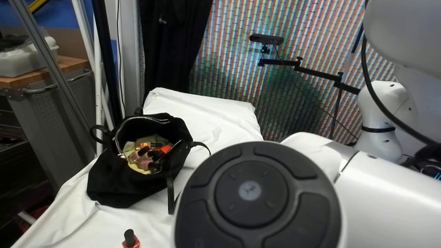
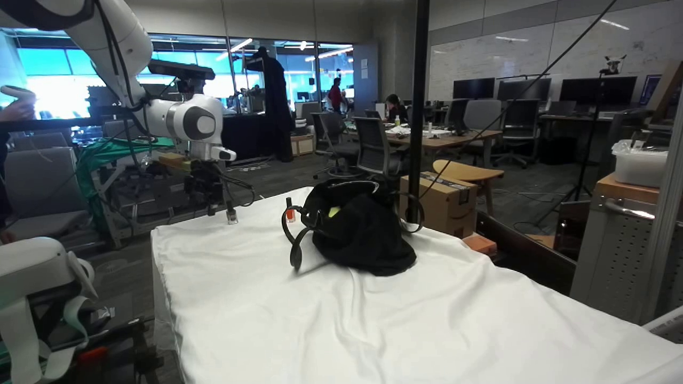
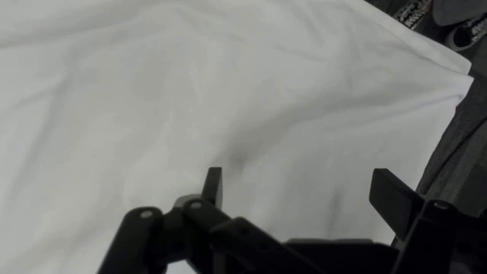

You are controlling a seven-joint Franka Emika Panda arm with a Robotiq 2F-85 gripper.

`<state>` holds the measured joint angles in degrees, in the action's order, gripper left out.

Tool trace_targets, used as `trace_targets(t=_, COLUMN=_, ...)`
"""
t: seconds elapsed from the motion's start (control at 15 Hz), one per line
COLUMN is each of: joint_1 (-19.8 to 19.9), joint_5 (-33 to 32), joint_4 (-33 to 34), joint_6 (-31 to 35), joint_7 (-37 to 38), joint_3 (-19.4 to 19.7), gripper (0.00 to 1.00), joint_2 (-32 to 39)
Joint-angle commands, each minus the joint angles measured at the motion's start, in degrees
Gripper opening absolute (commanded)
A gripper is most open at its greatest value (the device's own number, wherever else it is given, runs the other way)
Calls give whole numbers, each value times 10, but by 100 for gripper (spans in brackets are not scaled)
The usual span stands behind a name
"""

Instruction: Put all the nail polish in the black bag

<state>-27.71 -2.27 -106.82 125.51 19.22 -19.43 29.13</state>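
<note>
Headset (image 2: 32, 262), white plastic, pale straps, at far left in an exterior view. Right of it and higher, the white jointed robot arm (image 2: 157, 116) reaches down toward the wrinkled white cloth (image 2: 256, 309). Its black two-finger gripper (image 3: 297, 175) has jaws spread wide, released; in the wrist view, cloth shows between the black fingers (image 3: 395, 201).

Just right of the gripper: small dark-capped nail polish bottle (image 2: 232, 216), upright on the cloth. Body colour too small to read; can't tell if a finger touches it.

Next right: orange-red, dark-capped nail polish bottle (image 2: 291, 215), also upright on the cloth, in both exterior views.

Then, near that one, the soft black fabric handbag (image 2: 363, 234) with looped straps and yellow-green lining, slumped on the cloth, mouth gaping. Several pink and orange dark-capped bottles (image 1: 145, 164) lie jumbled inside; they overlap, can't tell exact count.

Behind it to the right: brown cardboard box (image 2: 452, 213). Far right: grey perforated wood-topped cabinet (image 2: 613, 266), translucent plastic bin (image 2: 640, 168) on top.
</note>
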Motion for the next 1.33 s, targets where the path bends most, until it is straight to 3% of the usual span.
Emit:
trace_targets(t=0.0, joint_1=-9, joint_5=22, joint_4=45, joint_6=14, joint_7=-5, joint_3=12, gripper=100, joint_2=31)
trace_targets(t=0.6, joint_1=7, joint_5=61, joint_4=68, joint_6=29, joint_7=-21, joint_3=16, gripper=100, joint_2=41)
trace_targets(t=1.27, joint_1=3, joint_5=50, joint_4=64, joint_6=58, joint_7=-18, joint_3=36, gripper=100, joint_2=54)
